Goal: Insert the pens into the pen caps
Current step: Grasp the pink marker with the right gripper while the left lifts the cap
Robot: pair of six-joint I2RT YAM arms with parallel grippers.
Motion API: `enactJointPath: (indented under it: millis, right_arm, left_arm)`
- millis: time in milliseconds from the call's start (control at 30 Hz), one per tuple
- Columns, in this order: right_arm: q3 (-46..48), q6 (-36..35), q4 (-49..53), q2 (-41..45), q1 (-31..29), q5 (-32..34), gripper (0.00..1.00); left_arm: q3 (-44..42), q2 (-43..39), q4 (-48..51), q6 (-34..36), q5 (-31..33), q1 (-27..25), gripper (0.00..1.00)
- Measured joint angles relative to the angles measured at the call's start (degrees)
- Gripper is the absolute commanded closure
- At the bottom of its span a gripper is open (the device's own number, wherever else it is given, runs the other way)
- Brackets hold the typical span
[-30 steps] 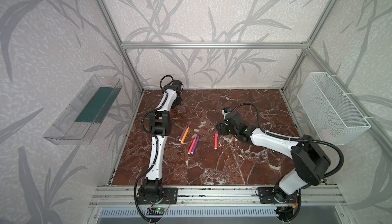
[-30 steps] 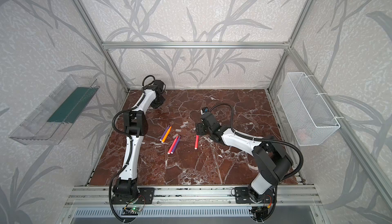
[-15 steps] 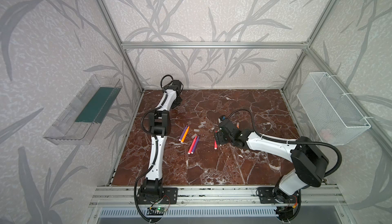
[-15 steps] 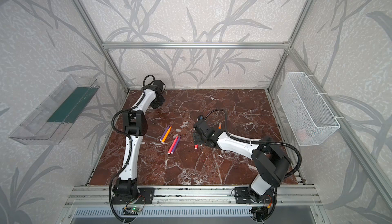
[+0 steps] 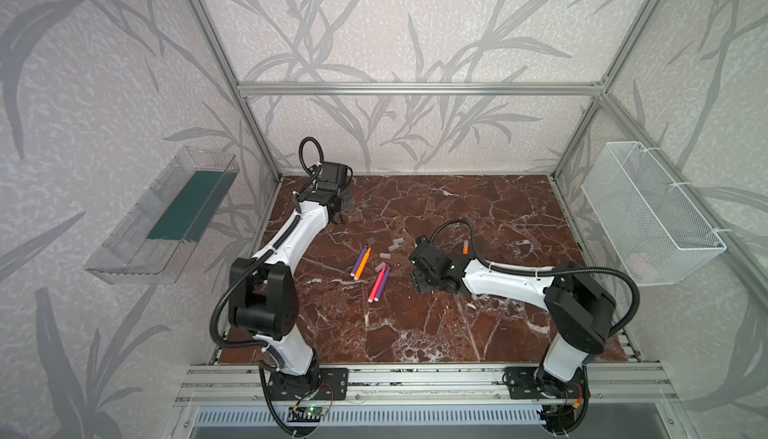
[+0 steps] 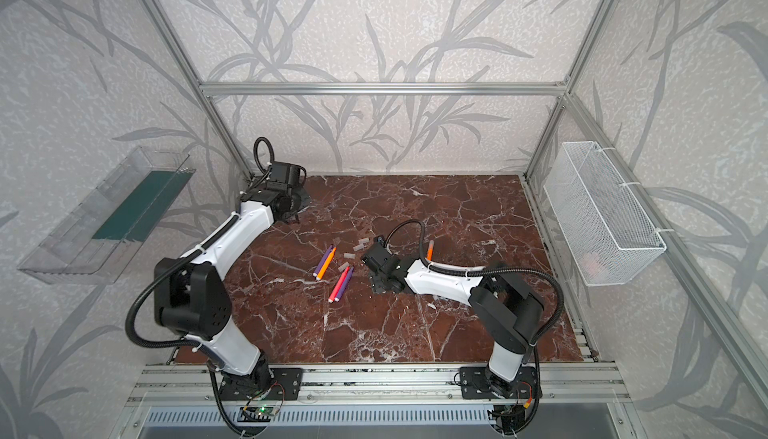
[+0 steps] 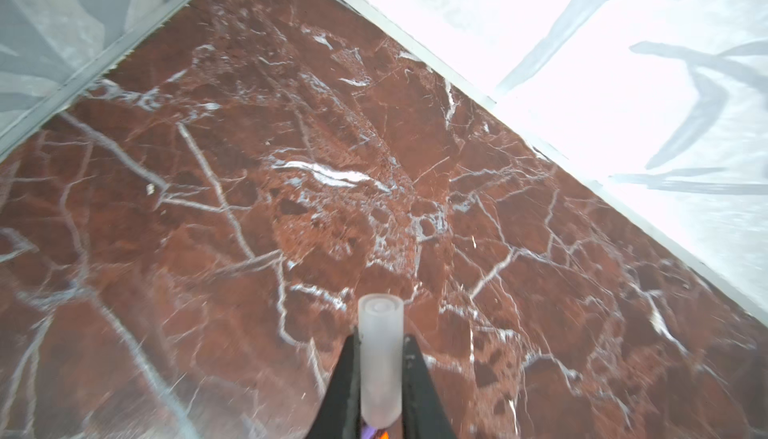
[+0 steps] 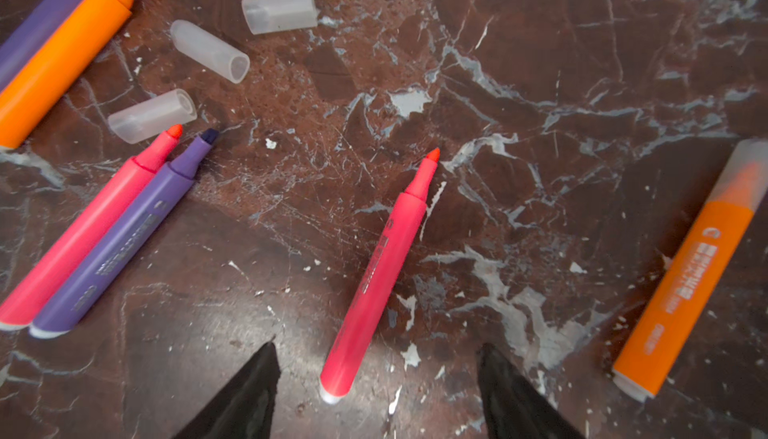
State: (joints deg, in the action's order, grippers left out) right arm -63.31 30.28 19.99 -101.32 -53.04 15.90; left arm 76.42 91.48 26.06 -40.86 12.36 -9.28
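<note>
Held at the far back left corner, my left gripper [image 7: 381, 339] [image 5: 337, 208] is shut on a translucent pen cap [image 7: 381, 358]. My right gripper [image 8: 379, 347] [image 5: 419, 279] is open low over the marble. Its fingers stand either side of the rear end of a pink-red pen [image 8: 382, 266], not touching it. That pen is hidden under the gripper in both top views. Left of it lie a pink-red and purple pair [image 8: 104, 241] [image 5: 379, 283] and an orange and purple pair [image 8: 62, 50] [image 5: 361, 261]. Several loose pen caps [image 8: 210, 50] [image 5: 395, 245] lie nearby. A capped orange pen [image 8: 690, 266] [image 5: 465, 246] lies to the right.
A clear plastic bin [image 5: 162, 225] hangs on the left wall and a white wire basket [image 5: 648, 212] on the right wall. An aluminium rail [image 5: 415, 378] runs along the table's front edge. The right arm's cable [image 5: 453, 225] loops above the capped pen.
My right gripper has moved forward and down over the lone pink-red pen, which now lies between its fingers. The left arm has moved up and sideways.
</note>
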Motion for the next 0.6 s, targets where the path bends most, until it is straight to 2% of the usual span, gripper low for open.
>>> enactJointPath:
  millis: [100, 267, 433, 600]
  right_arm:
    - [-2.14, 0.11, 0.96, -3.19, 0.0, 0.74, 0.41]
    - [-4.04, 0.37, 2.36, -7.15, 0.0, 1.75, 0.51]
    - [-4.02, 0.98, 2.6, -7.48, 0.0, 2.16, 0.55]
    - [-4.0, 1.44, 2.54, -7.54, 0.0, 2.56, 0.55]
  left_arm:
    - [-11.06, -10.05, -4.66, 0.33, 0.2, 0.31, 1.0]
    - [-25.75, -24.85, -10.4, 1.7, -1.79, 0.48, 1.0]
    - [-30.86, -35.8, -12.7, 2.71, -3.45, 0.5, 1.0]
    - [-31.56, -40.98, -14.36, 3.28, -5.84, 0.5, 1.0]
